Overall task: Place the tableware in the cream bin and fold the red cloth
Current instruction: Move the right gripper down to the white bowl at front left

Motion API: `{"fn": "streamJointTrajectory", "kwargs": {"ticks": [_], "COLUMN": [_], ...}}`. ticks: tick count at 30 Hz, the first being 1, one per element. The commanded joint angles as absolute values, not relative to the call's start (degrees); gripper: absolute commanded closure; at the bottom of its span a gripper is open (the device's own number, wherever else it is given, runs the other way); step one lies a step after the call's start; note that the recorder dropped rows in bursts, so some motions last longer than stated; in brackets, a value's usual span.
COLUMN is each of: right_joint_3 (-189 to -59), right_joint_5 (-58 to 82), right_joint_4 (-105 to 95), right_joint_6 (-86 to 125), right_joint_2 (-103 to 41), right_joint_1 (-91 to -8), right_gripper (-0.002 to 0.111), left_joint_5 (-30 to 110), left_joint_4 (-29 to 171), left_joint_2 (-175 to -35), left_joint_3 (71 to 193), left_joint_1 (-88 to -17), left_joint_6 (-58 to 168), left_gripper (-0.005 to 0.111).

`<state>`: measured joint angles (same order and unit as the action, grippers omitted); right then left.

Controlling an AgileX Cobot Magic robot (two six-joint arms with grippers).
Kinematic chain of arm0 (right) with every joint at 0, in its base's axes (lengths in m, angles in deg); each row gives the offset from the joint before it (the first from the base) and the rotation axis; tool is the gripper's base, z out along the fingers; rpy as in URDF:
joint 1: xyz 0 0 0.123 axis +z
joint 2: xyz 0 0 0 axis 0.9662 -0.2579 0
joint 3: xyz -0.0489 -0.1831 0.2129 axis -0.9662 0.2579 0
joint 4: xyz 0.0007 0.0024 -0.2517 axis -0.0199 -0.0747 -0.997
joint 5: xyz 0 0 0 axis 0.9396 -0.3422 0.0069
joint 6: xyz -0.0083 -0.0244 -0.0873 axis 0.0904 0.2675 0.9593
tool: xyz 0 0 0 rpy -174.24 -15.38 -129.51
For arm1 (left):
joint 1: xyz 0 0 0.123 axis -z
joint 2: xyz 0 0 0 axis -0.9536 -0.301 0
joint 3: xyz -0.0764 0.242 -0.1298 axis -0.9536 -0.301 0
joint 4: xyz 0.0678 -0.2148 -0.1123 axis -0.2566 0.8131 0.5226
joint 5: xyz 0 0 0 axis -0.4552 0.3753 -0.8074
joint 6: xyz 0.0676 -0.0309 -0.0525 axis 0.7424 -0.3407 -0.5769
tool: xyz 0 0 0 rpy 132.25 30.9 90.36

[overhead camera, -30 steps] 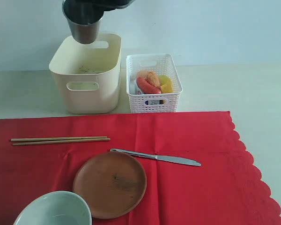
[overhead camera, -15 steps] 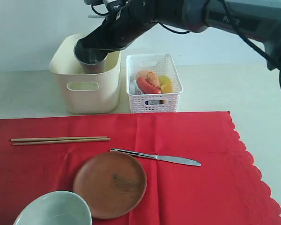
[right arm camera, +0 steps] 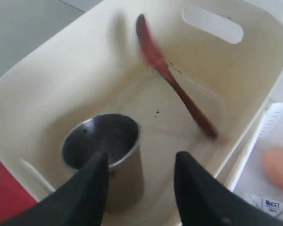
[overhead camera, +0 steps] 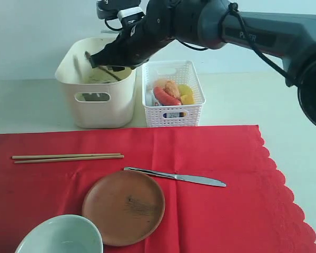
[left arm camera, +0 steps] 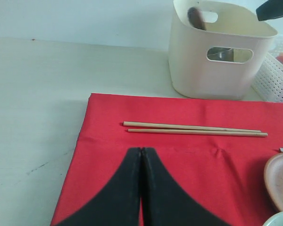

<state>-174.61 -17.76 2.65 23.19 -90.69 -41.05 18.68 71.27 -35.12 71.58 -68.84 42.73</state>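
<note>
Stock showing: 1 red cloth [overhead camera: 226, 211], 1 cream bin [overhead camera: 97, 108], 1 white basket [overhead camera: 174, 113]. Also counting, 7 pcs: 2 chopsticks [overhead camera: 67, 156], 1 plate [overhead camera: 124, 206], 1 bowl [overhead camera: 60, 235], 1 knife [overhead camera: 175, 177], 1 cup [right arm camera: 104, 150], 1 spoon [right arm camera: 172, 80].

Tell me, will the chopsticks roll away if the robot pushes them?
Probably a little: the chopsticks look thin and round, so a sideways push may roll them. The red cloth beneath should slow that. They seem stiff and light.
</note>
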Motion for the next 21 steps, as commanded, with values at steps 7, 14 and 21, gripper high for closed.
{"fn": "streamJointTrajectory", "kwargs": {"ticks": [7,14,21], "right_joint_3": [-174.9,-174.9,-174.9], "right_joint_5": [-24.7,-31.9,-42.1], "right_joint_4": [2.3,3.4,4.1], "right_joint_6": [23.1,24.3,26.4], "right_joint_2": [-83.7,-78.2,-74.5], "right_joint_1": [-41.2,-41.1,-41.1], "right_gripper": [0.062,0.062,0.062], "left_joint_5": [19.3,19.3,19.3], "left_joint_4": [72.0,72.0,72.0], "left_joint_2": [-34.9,-34.9,-34.9], "left_joint_3": [71.4,71.4,71.4], "left_joint_1": [-68.5,-68.5,-68.5], "left_joint_6": [42.8,42.8,42.8], "left_gripper": [0.107,0.107,0.107]}}
